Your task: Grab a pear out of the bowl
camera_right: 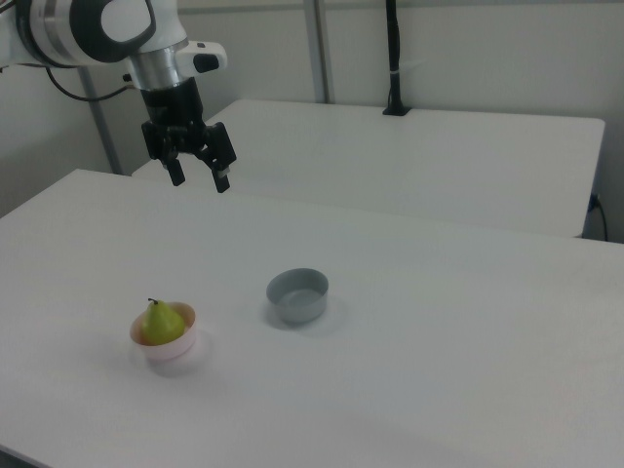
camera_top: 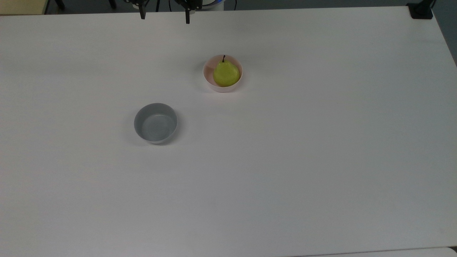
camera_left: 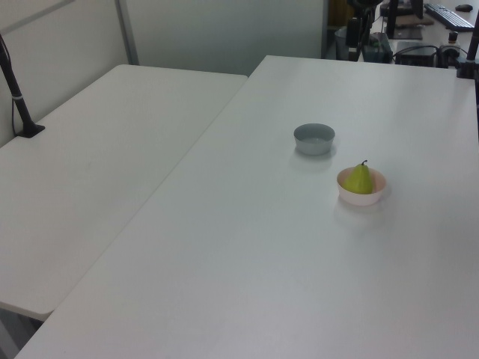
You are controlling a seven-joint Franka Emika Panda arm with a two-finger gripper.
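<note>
In the top view the gripper (camera_top: 165, 17) is cut off by the upper frame edge, so that little more than two dark fingertips (camera_top: 142, 15) are seen above the far edge of the table (camera_top: 285, 160). In the right view the gripper (camera_right: 198, 178) is seen whole, held high over the table with its fingers spread wide apart and nothing held between them. The arm (camera_right: 97, 29) behind it is cropped at the right view's left edge.

The pear (camera_top: 226, 74) is seated in the pink bowl (camera_top: 209, 80), stem pointing toward the far table edge in the top view; the bowl's inside is largely hidden by the fruit. The grey bowl (camera_top: 155, 123) is placed well apart from it, nearer the top view's lower left, and is seen to hold nothing.

Wide bare tabletop is left around both bowls on every side. A second table (camera_left: 90, 172) is set alongside, at the left view's left.
</note>
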